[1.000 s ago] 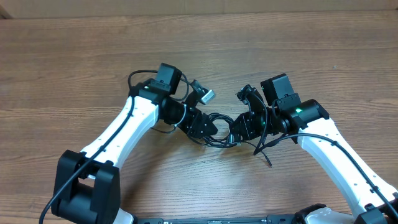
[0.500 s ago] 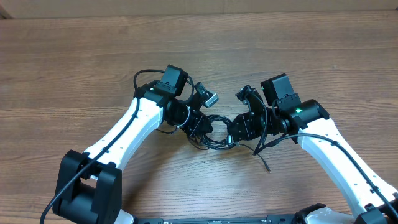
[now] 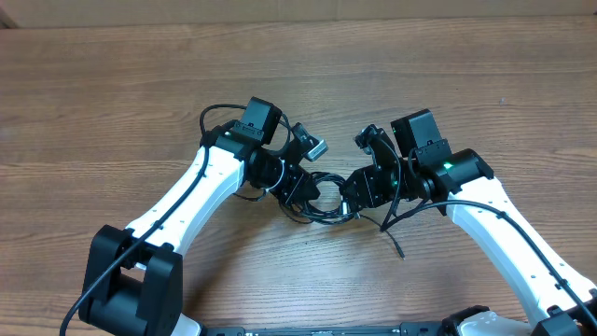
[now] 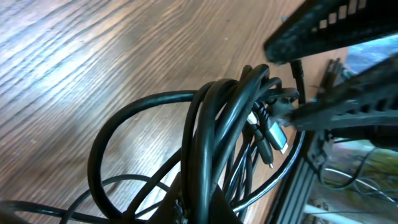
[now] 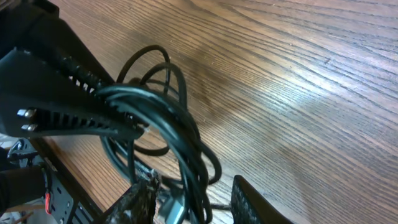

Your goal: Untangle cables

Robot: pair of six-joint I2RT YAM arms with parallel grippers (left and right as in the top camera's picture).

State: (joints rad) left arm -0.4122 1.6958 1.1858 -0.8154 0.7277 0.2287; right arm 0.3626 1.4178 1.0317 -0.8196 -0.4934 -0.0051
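The cables (image 3: 325,200) are held up bunched above the middle of the counter (image 3: 112,84), with the left pincer (image 3: 298,187) clamping them and the right pincer (image 3: 354,193) standing parted around their loops. Pulling the bundle apart looks to be just beginning, and the right pincer is probably needing one single strand to draw away. The crossings are hiding under both pincers.

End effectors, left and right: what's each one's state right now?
Left end effector: closed on the cables.
Right end effector: open, cables running between its fingers.
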